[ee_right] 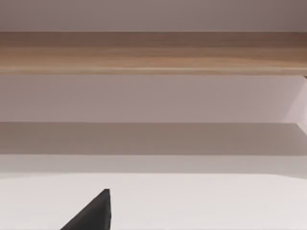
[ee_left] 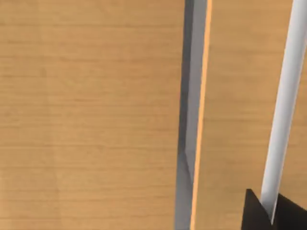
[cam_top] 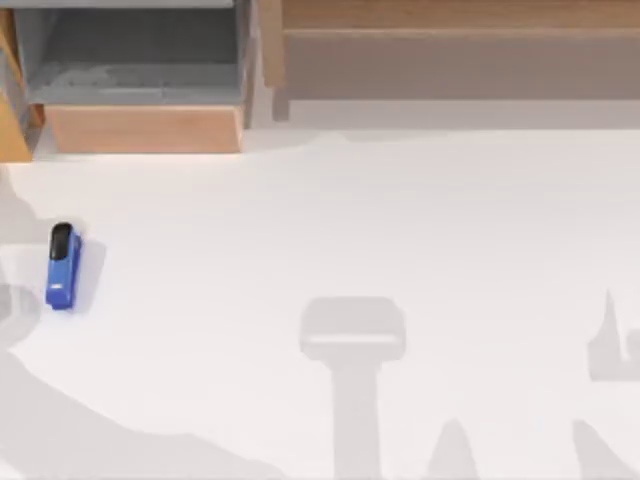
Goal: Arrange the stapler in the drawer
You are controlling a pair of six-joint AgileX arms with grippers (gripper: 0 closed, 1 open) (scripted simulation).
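stapler flat on surface, left side | drawer far left, pulled out, well apart | jaws state: cannot tell

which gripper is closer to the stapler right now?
Left, probably. The stapler lies near the table's left edge; the left gripper faces tan wood close up, the right gripper faces the wide brown panel.
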